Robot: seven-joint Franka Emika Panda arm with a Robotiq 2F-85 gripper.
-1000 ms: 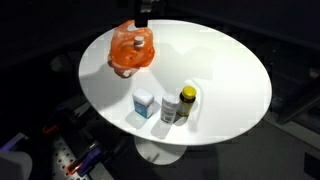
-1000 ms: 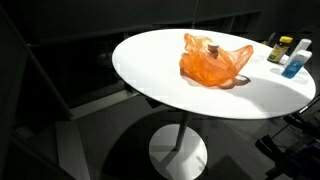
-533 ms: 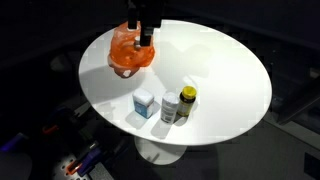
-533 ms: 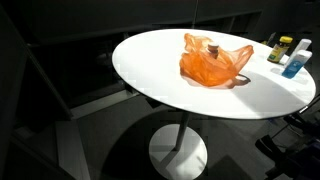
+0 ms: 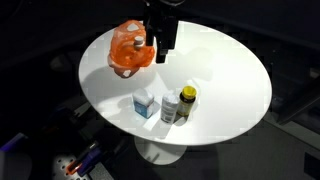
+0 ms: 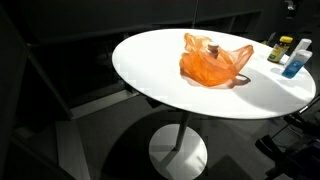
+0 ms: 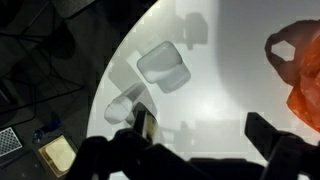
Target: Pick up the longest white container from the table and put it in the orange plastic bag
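Observation:
Three containers stand near the table's front edge in an exterior view: a short blue jar with a white lid (image 5: 146, 104), a taller white bottle (image 5: 170, 110) and a yellow-capped bottle (image 5: 187, 96). They show small at the far right in an exterior view (image 6: 290, 55). The crumpled orange plastic bag (image 5: 130, 49) (image 6: 212, 60) lies on the table. My gripper (image 5: 163, 44) hangs above the table just beside the bag, apart from the containers. In the wrist view its jaws (image 7: 205, 135) are open and empty over bare table, with the containers (image 7: 163, 65) ahead and the bag (image 7: 305, 70) at the right.
The round white table (image 5: 230, 70) (image 6: 150, 70) stands on one pedestal foot over a dark floor. Its curved edge runs close behind the containers in the wrist view (image 7: 110, 75). Cluttered items lie on the floor below (image 5: 80, 160).
My gripper has moved from above the orange bag towards the middle of the table and come lower into view. The bag and containers have not moved.

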